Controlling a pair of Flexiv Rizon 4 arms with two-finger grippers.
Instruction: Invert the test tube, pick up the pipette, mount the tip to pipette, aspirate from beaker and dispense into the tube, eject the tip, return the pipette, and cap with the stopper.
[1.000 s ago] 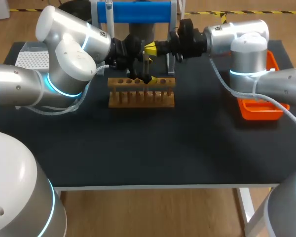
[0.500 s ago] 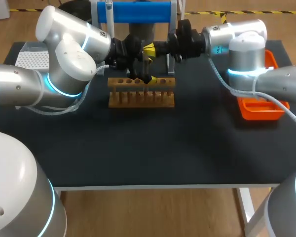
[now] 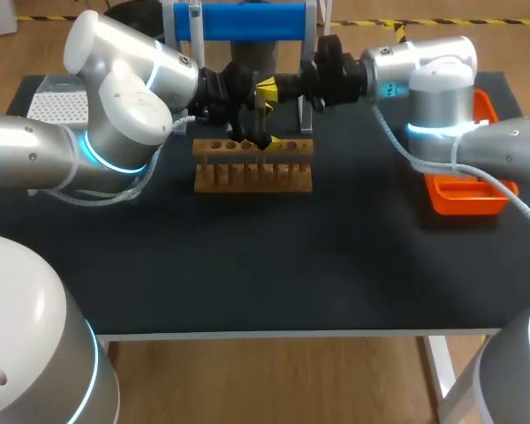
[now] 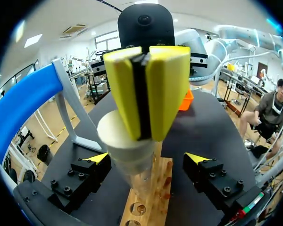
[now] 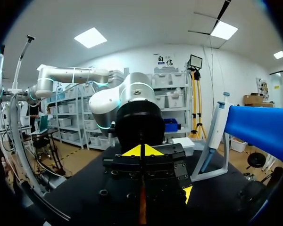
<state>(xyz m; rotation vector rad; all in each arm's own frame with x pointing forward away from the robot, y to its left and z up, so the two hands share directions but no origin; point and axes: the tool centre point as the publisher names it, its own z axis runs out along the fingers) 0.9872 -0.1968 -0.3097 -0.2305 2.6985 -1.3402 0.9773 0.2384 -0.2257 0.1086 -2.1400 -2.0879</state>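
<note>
1. The black table (image 3: pixel 247 265) is bare along its near side in the head view.
2. A wooden test tube rack (image 3: pixel 253 175) stands past the middle of the table, its row of holes facing up.
3. The test tube (image 4: pixel 140 181) stands upright in the rack, mouth up, with its lower end in one of the holes.
4. The left gripper (image 4: pixel 147 158) hangs low over the rack with its fingers apart, one on either side of the tube. In the left wrist view there is a clear gap between the glass and at least one finger, so it is not clamped.
5. A pale stopper (image 4: pixel 122 141) sits in the mouth of the tube, wider than the glass beneath it.
6. The right gripper (image 4: pixel 142 89) is directly above, its two yellow tips pressed together with only a thin dark line between them and their ends at the top of the stopper. Whether they pinch any part of the stopper cannot be seen.
7. The left arm (image 3: pixel 115 97) comes in from the left and the right arm (image 3: pixel 433 79) from the right, and their wrists meet above the rack.
8. An orange tray (image 3: pixel 464 201) lies near the right edge, partly hidden by the right arm.
9. A white tip box (image 3: pixel 57 108) sits at the far left corner.
10. A stand with a blue bar (image 3: pixel 238 19) rises at the far edge, behind both grippers.
</note>
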